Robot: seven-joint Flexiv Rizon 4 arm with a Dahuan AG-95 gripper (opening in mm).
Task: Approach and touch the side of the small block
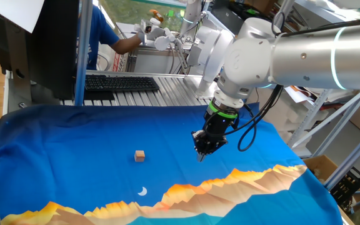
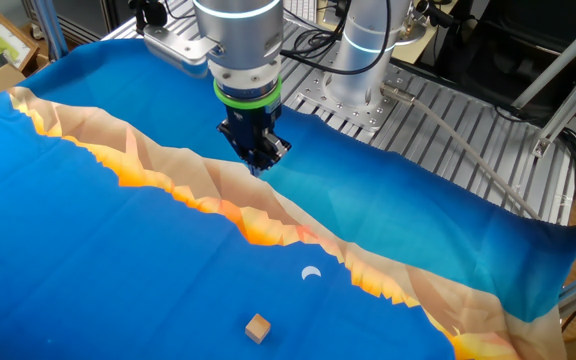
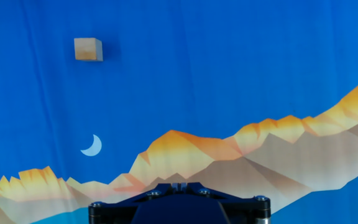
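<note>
Gripper point(image 1: 200, 152) clenched, fingers together with nothing between them, pointing straight down, poised well above the cloth point(image 1: 74, 144); black tip below a green ring on the white-and-silver arm point(image 1: 305, 53); in the hand view only the dark gripper body point(image 3: 179, 205) shows at the bottom edge.

Small block point(image 1: 140, 155), a light-brown wooden cube, sits alone on the blue part of the cloth, well apart from the gripper; in the hand view it lies toward the upper left point(image 3: 88, 49); in the other fixed view it is near the bottom edge point(image 2: 258, 327).

White crescent mark point(image 1: 142, 191) printed on the cloth near the block, between it and the mountain band point(image 1: 230, 181).

Surface: table covered by a blue printed cloth, orange and tan mountain ridges running across it; cloth a little rippled; beyond its far edge, ribbed metal table top point(image 1: 167, 94).

Room: black keyboard point(image 1: 120, 82) on the metal surface; dark monitor point(image 1: 42, 44) at left; a person in blue point(image 1: 102, 34) behind it; cables, metal framing and a cardboard box point(image 1: 320, 167) at right.

No writing or brand readable.
</note>
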